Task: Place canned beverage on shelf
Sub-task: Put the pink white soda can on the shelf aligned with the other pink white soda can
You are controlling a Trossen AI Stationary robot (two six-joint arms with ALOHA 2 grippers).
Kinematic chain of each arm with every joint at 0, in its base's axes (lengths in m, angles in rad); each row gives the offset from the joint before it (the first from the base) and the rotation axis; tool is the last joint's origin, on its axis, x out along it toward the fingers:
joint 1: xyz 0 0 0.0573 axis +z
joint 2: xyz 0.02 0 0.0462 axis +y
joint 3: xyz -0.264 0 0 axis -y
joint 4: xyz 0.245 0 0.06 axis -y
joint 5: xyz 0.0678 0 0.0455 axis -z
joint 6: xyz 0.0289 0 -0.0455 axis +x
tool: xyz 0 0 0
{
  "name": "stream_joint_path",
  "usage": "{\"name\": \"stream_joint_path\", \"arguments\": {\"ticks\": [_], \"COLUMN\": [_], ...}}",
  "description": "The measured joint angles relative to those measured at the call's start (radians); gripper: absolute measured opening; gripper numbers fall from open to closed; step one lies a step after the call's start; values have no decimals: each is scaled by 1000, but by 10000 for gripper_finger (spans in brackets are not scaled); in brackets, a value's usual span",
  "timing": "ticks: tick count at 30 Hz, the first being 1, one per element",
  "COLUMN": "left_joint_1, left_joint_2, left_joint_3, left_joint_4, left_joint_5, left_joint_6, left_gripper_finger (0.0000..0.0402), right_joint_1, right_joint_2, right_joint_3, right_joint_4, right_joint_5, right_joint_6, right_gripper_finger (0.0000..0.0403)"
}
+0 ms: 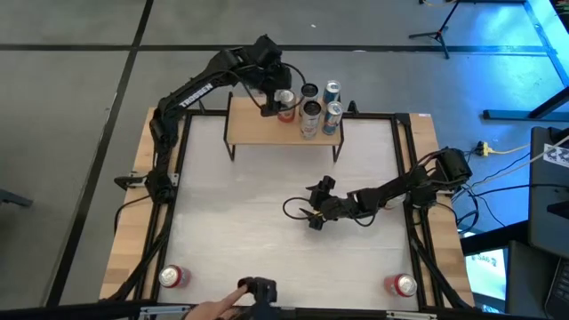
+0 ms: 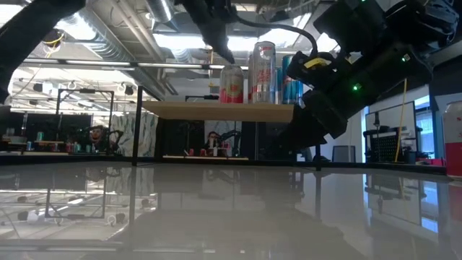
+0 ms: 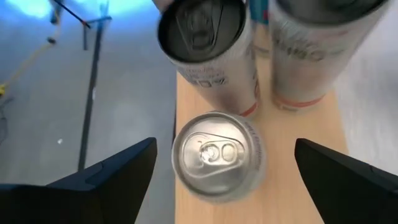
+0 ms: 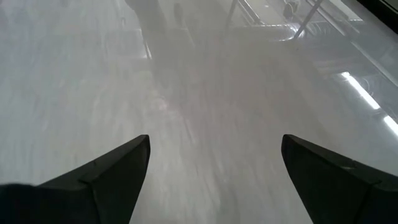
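Observation:
The shelf [image 1: 258,129], a light-wood board on thin black legs, stands at the table's far edge. A short red can [image 1: 285,107] stands upright on it by its base; it shows from above in the left wrist view [image 3: 217,158] and from the side in the low view [image 2: 231,84]. My left gripper [image 1: 272,100] is open just above this can, one finger [image 3: 118,177] on either side of it [image 3: 336,174], well apart from it. My right gripper [image 1: 313,212] is open and empty, low over the middle of the table [image 4: 211,149].
Several other cans stand on the shelf to the right of the red can: tall silver ones [image 1: 309,114] and blue ones [image 1: 332,116]. Two red cans lie near the table's near corners [image 1: 172,276] [image 1: 403,284]. A person's hand [image 1: 218,308] is at the near edge.

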Motion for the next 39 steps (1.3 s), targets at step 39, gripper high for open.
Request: {"name": "stream_joint_path", "arguments": {"ticks": [39], "left_joint_1": [-627], "left_joint_2": [-921], "left_joint_3": [-1409], "left_joint_4": [685], "left_joint_5": [-199], "left_joint_6": [-716], "left_gripper_finger": [355], "right_joint_1": [124], "right_joint_2": [-527], "right_joint_3": [281], "right_joint_4": [-1232], "right_joint_5": [61], "right_joint_6": [397], "right_gripper_finger": [363]}}
